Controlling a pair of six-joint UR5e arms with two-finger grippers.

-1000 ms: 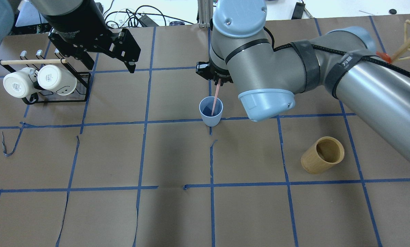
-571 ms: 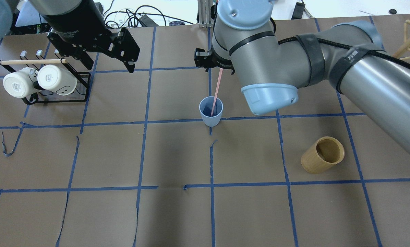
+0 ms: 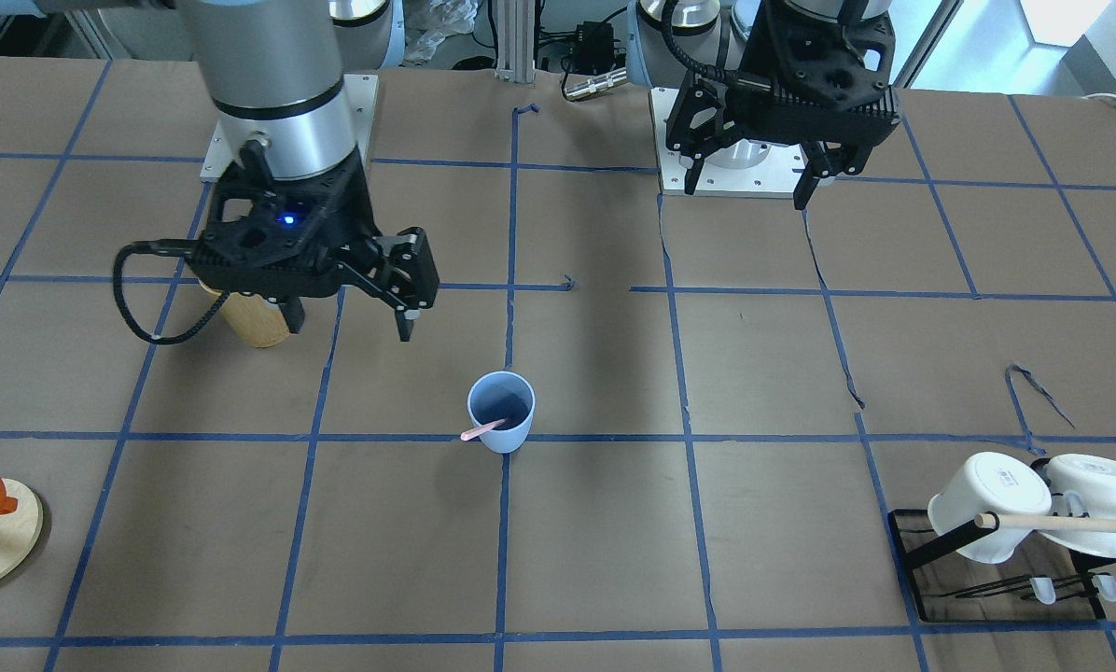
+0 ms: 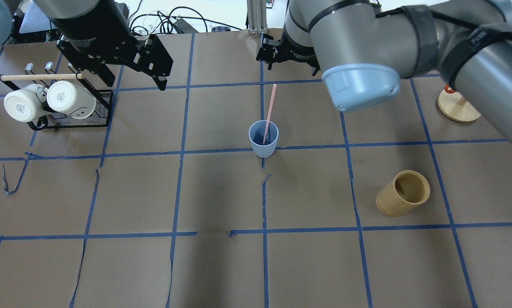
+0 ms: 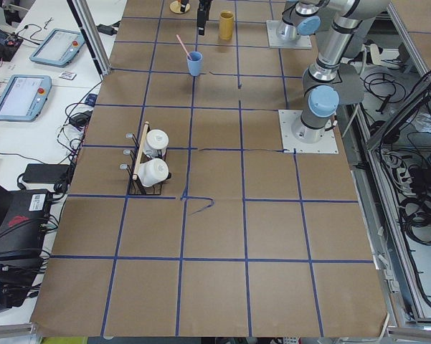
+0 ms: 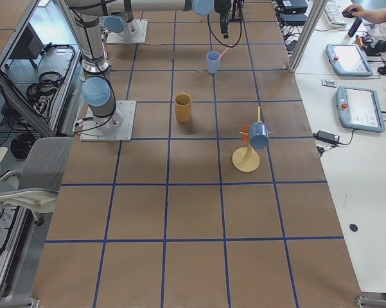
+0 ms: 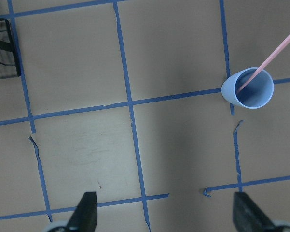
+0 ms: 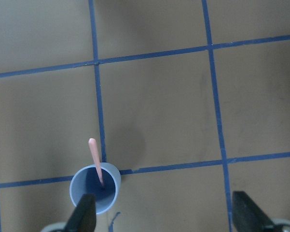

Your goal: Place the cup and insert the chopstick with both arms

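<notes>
A: Where's the chopstick (image 4: pixel 269 107)?
B: Tilted in the upright cup (image 4: pixel 263 140), on a tape crossing (image 4: pixel 263 150) mid-way along the surface (image 4: pixel 221 192). The right gripper (image 3: pixel 350 315) hangs spread and empty nearby. The left gripper (image 3: pixel 752 179) gapes too, well apart.
A: Best move?
B: Likely withdraw high, clear of the chopstick's leaning top. The task looks nearly done.

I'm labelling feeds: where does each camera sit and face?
Front-facing: across the table, facing the robot; left gripper, right gripper.
Overhead: behind the robot, looking down; both grippers.
Left: table's left end; left arm near.
Right: table's right end; right arm near.
Left wrist: looks down; own jaws' tips.
Right wrist: likewise.
All share the cup holding the chopstick.
</notes>
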